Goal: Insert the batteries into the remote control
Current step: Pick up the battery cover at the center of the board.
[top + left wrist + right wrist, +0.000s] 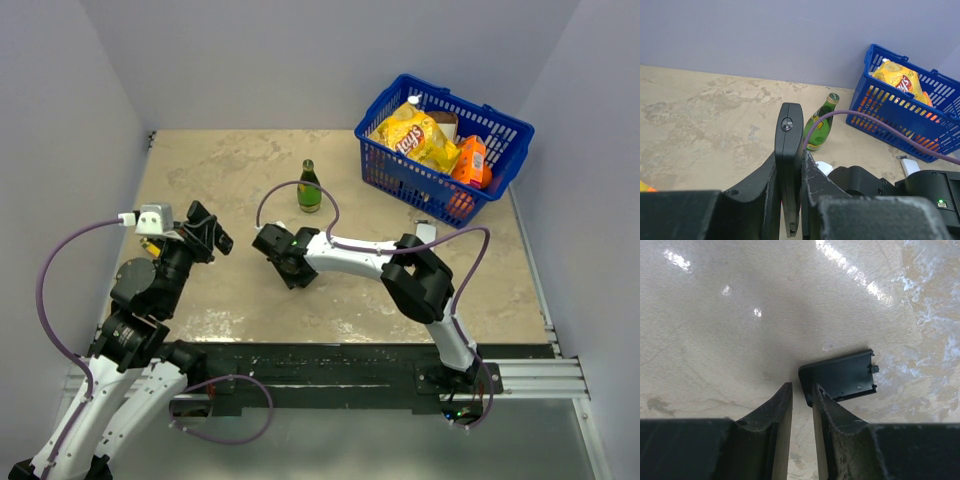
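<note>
- Left gripper (790,162) is clamped on the remote (789,131), holding it upright and edge-on above the table (700,115). The remote's lower end sits deep between the fingers.
- Right gripper (801,390) hangs low over the table, jaws a narrow gap apart with nothing between them. The black cover (845,374) lies flat just beside one fingertip, one corner hidden behind it.
- No batteries can be made out in the remote, so loading looks not yet begun.
- Risk: with the grip low on a tall remote, a push from a battery could make it pivot or slip.
- Risk: I cannot tell which way the compartment faces. A battery brought in from the wrong side would jam against the shell.
- Risk: the right fingers are so near the cover that they could nudge or pinch it instead of a battery.
- The bottle (821,127) and basket (900,117) stand well apart and pose little hazard.
</note>
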